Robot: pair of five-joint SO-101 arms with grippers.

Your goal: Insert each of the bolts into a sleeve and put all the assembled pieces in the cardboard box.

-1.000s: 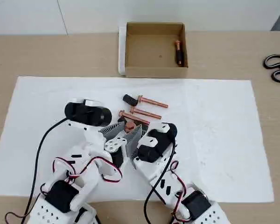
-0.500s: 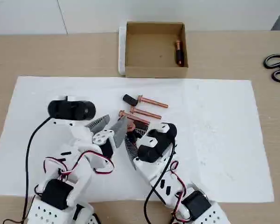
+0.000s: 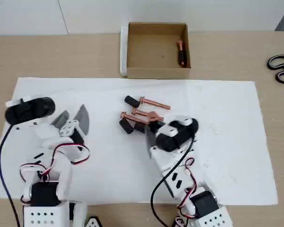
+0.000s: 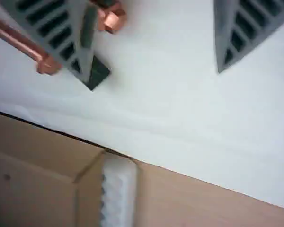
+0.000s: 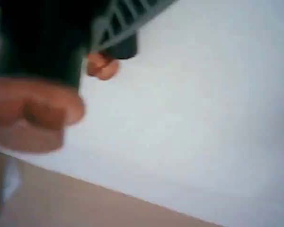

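My right gripper (image 3: pixel 151 126) is at the middle of the white paper, shut on a copper bolt (image 3: pixel 153 116) whose head looms close in the right wrist view (image 5: pixel 35 113), with a black sleeve (image 5: pixel 125 47) behind it. Loose beside it lie two black sleeves (image 3: pixel 126 126), two bolts (image 3: pixel 132 116) and a further bolt (image 3: pixel 156 103) with a sleeve (image 3: pixel 131 101) at its end. My left gripper (image 3: pixel 74 113) hangs open well to the left, nothing between its fingers (image 4: pixel 61 33). The cardboard box (image 3: pixel 156 73) at the back holds one assembled piece (image 3: pixel 181 53).
A white paper sheet (image 3: pixel 227 142) covers the work area. Scissors (image 3: pixel 281 66) lie at the far right on the wooden table. A white foam strip (image 3: pixel 123 49) stands against the box's left wall.
My left gripper has let go, opened and swung away to the left. The right gripper has shifted slightly right and toward the box with the bolt.
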